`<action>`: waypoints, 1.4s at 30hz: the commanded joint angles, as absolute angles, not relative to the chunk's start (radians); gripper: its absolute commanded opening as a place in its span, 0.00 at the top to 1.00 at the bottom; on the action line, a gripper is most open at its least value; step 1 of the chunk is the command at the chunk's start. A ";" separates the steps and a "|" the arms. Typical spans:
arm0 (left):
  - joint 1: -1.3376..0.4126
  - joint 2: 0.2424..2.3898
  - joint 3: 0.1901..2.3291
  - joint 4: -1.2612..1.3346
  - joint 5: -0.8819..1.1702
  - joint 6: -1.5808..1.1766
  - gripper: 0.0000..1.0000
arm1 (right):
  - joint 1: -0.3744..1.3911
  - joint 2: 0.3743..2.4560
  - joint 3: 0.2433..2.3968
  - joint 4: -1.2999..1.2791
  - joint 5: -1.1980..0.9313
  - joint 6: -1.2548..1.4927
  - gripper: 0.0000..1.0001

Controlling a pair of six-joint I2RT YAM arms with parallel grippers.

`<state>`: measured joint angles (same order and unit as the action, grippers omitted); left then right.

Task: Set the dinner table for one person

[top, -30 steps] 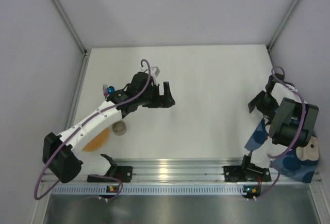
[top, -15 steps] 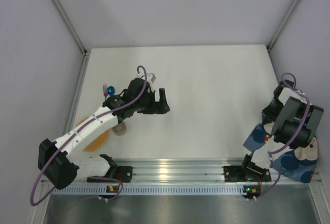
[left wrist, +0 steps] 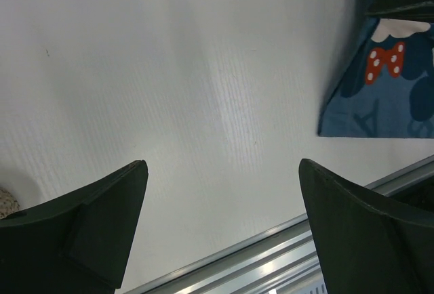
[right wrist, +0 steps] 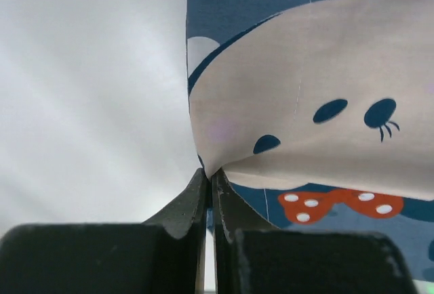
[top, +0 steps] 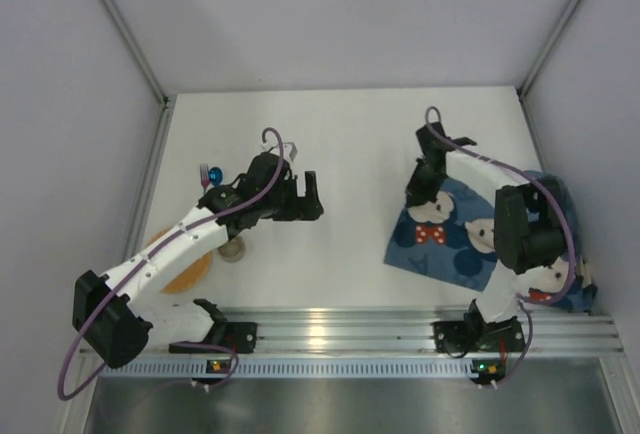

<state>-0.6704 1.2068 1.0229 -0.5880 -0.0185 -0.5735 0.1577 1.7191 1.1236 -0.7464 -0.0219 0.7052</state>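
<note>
White dinner table (top: 360, 144) lies flat beneath both grippers. Right gripper (top: 418, 194) pinches the left edge of the blue placemat (top: 450, 244), whose length lies behind it. Left gripper (top: 310, 197) gapes wide, empty.

The dark-blue cloth placemat (top: 452, 257) is printed with cream cartoon mouse faces and red bows dotted white, the plain white matte tabletop (top: 360, 144) carries no pattern, and the round flat plate (top: 186, 276) is orange.
</note>
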 commanded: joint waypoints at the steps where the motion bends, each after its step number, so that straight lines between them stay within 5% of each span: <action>1: -0.672 1.181 1.069 -0.587 -0.078 -0.565 0.01 | 0.391 1.761 1.390 -0.704 -0.228 0.854 1.00; 2: -0.670 1.184 1.075 -0.586 -0.093 -0.563 0.01 | 0.464 1.810 1.451 -0.715 -0.260 0.851 1.00; 4: -0.672 1.186 1.094 -0.591 -0.113 -0.558 0.01 | 0.512 1.857 1.607 -0.777 -0.271 0.845 0.20; 5: -0.670 1.186 1.100 -0.600 -0.126 -0.558 0.01 | 0.538 1.882 1.639 -0.788 -0.287 0.830 0.00; 11: -0.672 1.195 1.083 -0.563 -0.135 -0.561 0.01 | 0.537 1.783 1.629 -0.816 -0.290 0.766 0.00; 17: -0.673 1.427 1.107 -0.456 -0.094 -0.532 0.01 | 0.480 1.553 1.433 -0.877 -0.189 0.692 0.00; 31: -0.545 2.062 1.595 -0.488 -0.115 -0.561 0.02 | 0.252 1.106 1.115 -1.037 -0.129 0.545 0.00; 42: -0.523 1.931 1.214 -0.379 -0.138 -0.833 0.02 | 0.201 1.083 1.074 -1.048 -0.161 0.485 0.00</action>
<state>-0.5209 1.9820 1.3582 -0.3511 -0.1349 -0.6941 0.2119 1.0824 1.0721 -1.0431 -0.1463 0.5175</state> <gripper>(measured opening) 0.983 0.996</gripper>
